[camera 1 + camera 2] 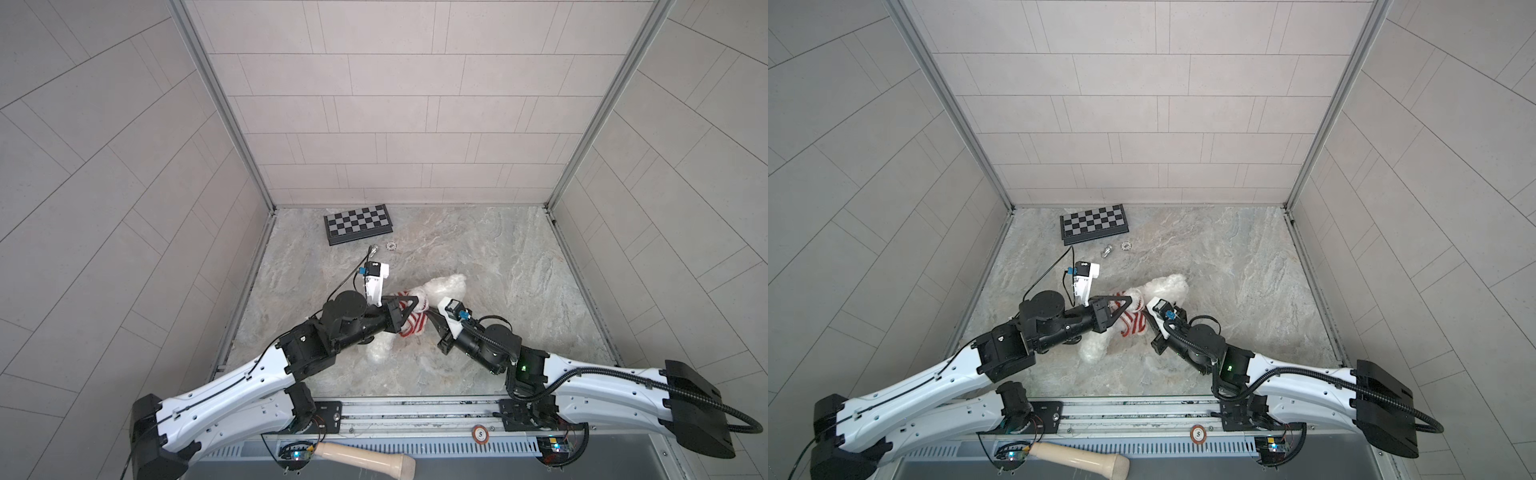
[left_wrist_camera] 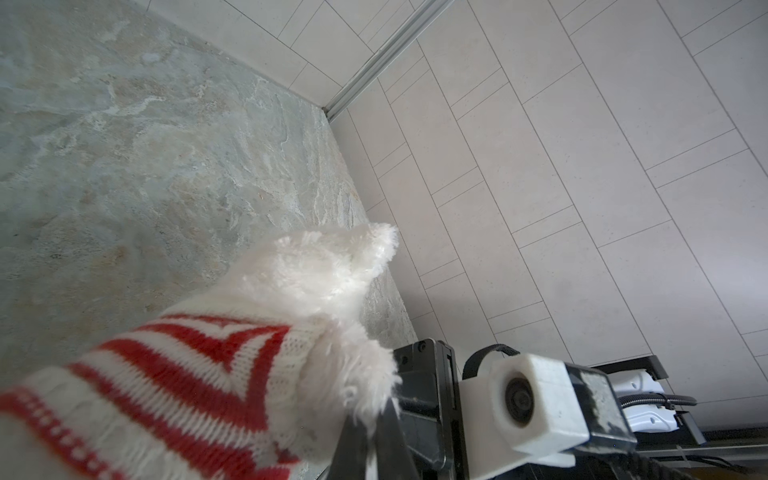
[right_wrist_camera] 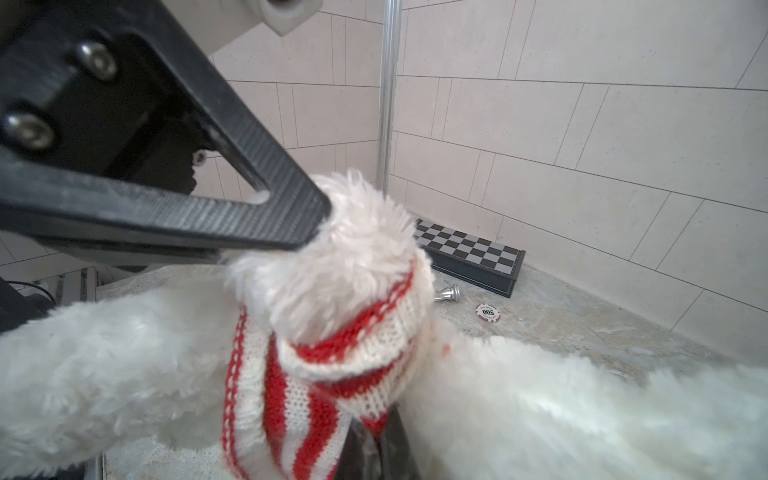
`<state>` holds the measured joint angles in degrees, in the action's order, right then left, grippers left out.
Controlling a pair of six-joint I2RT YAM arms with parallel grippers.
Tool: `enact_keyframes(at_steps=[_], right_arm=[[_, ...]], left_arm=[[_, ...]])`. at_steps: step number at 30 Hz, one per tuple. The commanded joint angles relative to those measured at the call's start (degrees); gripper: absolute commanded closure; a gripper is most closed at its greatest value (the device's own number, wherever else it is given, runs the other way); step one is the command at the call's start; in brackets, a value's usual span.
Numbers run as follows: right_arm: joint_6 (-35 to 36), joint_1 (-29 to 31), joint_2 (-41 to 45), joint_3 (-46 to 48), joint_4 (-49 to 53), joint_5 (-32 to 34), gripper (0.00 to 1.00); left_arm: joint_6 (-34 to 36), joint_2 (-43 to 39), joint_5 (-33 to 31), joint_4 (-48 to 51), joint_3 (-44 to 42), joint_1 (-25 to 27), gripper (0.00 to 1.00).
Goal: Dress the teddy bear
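The fluffy white teddy bear lies on the marble table in both top views, partly inside a red-and-white striped sweater. A furry paw pokes out of a sweater sleeve. My left gripper is shut on that paw's fur. My right gripper is shut on the sweater's knit edge, just beside the bear's body. The two grippers meet over the bear's middle. Its face is hidden.
A folded chessboard lies at the back left of the table, with a silver chess piece and a poker chip in front of it. A wooden handle lies below the front rail. Tiled walls enclose three sides.
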<state>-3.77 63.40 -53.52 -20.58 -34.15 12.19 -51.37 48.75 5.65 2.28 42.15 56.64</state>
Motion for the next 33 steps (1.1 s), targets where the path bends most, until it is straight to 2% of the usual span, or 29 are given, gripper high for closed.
enact_keyframes(at_steps=[1, 6, 9, 16, 18, 22, 26, 33], right_arm=[[0.24, -0.96, 1.99, 2.61, 3.17, 4.88, 1.00], [0.75, -2.26, 7.04, 5.68, 3.59, 3.64, 0.96], [2.01, -2.58, 8.58, 6.08, 5.57, 3.49, 0.97], [2.35, -3.15, 8.31, 6.17, 8.66, 7.50, 0.99], [2.03, -3.24, 8.15, 6.00, 9.26, 9.07, 0.95], [3.16, -3.25, 8.84, 5.99, 8.22, 5.35, 0.84], [4.00, -3.26, 9.90, 6.14, 5.04, 0.33, 0.83], [3.79, -3.19, 13.48, 5.20, 5.04, -6.15, 0.71]], left_arm=[[2.04, -2.66, -0.77, -2.09, 3.54, 0.14, 1.00], [2.77, -4.68, -2.56, -0.06, 3.28, 0.01, 1.00], [2.77, -5.31, -2.51, -0.02, 2.93, -0.30, 1.00], [2.24, -5.42, -0.93, -1.67, 2.67, -0.39, 1.00], [2.24, -5.60, -0.61, -2.05, 2.66, -0.35, 1.00], [2.33, -4.66, 1.45, -2.81, 3.00, -0.39, 1.00], [2.24, -3.93, 1.89, -3.36, 2.94, -0.39, 1.00], [2.42, -3.13, 1.80, -3.13, 3.26, -0.39, 1.00]])
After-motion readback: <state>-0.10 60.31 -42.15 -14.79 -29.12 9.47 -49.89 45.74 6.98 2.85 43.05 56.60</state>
